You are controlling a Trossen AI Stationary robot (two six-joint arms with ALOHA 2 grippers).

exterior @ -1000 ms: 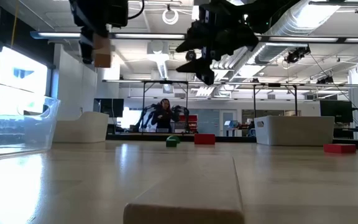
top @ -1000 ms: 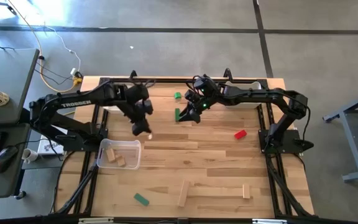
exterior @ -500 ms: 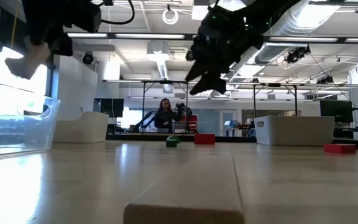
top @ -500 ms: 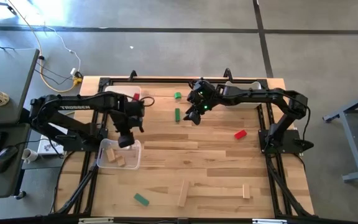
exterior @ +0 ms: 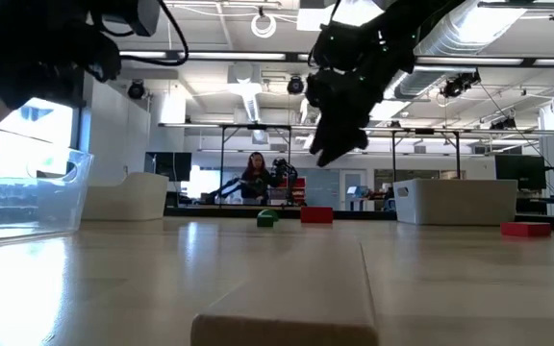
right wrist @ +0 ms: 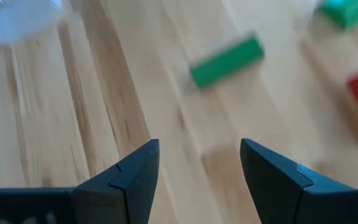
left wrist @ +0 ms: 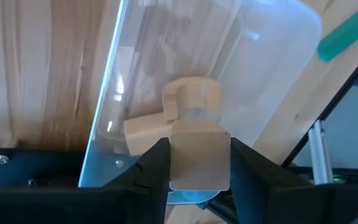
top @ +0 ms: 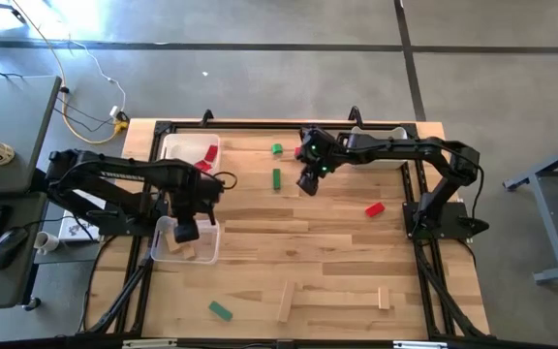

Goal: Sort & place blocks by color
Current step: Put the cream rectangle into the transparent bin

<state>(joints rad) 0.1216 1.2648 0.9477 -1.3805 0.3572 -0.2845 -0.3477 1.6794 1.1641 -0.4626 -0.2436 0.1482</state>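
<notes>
Matt plain-wood block; glossy clear plastic bin; wood-grain table.

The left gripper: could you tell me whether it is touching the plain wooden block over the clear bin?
Touching: the left wrist view shows the left gripper clamping the plain wooden block above the clear bin.

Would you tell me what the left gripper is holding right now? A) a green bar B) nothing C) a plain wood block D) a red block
C: in the left wrist view, the left gripper has its fingers shut on a plain wood block above the clear bin.
</notes>
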